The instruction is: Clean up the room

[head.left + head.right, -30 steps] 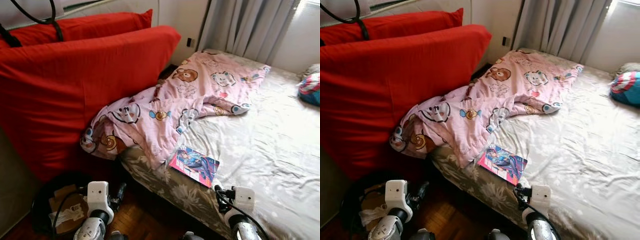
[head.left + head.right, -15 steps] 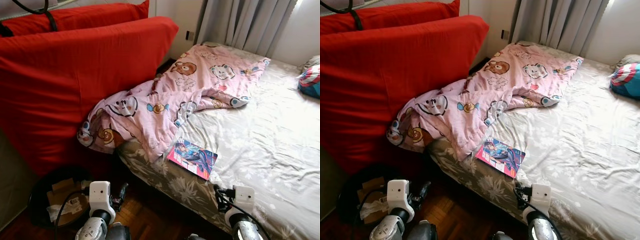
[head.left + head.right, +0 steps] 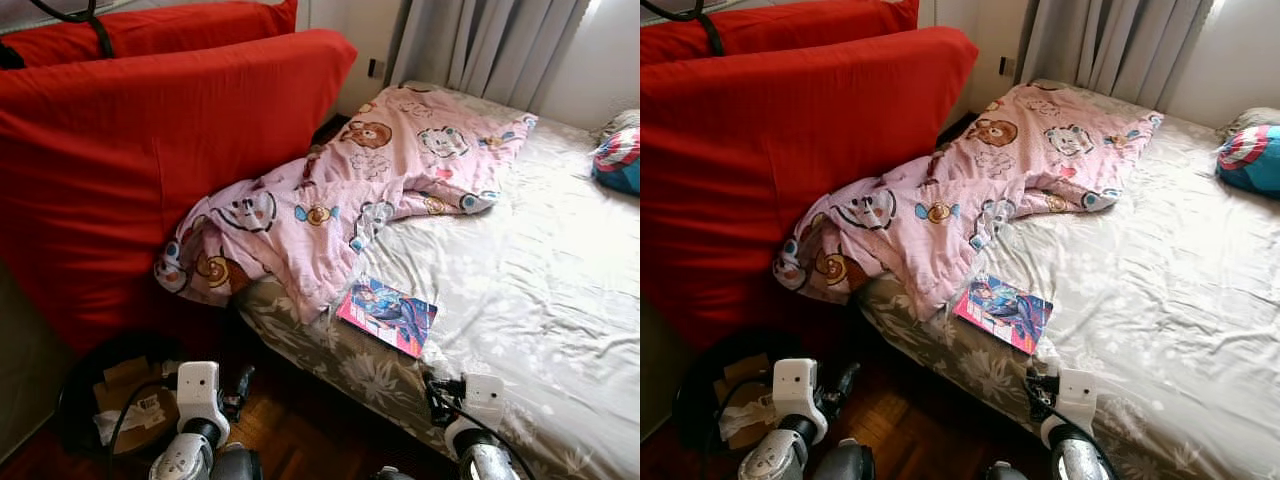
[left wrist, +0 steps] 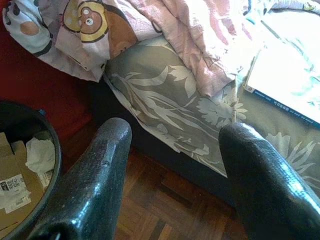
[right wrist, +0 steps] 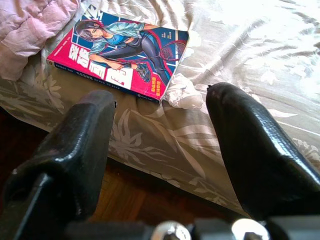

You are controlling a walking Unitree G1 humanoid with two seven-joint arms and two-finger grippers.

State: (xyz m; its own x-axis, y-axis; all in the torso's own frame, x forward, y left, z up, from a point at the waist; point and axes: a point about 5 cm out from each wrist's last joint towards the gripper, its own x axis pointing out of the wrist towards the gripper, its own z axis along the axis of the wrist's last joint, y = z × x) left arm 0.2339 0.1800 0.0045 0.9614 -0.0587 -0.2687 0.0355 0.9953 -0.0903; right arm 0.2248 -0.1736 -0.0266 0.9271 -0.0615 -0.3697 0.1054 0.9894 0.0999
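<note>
Compared with a second ago, the whole scene is framed slightly lower and closer, a shift of the camera; nothing on the bed is seen to have moved. A comic book (image 3: 387,317) is found lying flat at the near edge of the bed (image 3: 540,290), just beside the hem of the pink cartoon-print blanket (image 3: 350,190). Its cover, seen in the right wrist view (image 5: 121,52), carries a drawn figure with a racket and large lettering that cannot be read. The right gripper (image 5: 160,150) is held spread and empty before the book, apart from it. The left gripper (image 4: 175,175) is likewise spread and empty over the wooden floor (image 4: 165,210), near a black bin (image 3: 75,395) of cardboard with an unreadable label. Red cushions (image 3: 150,150) are propped beside the bed.
</note>
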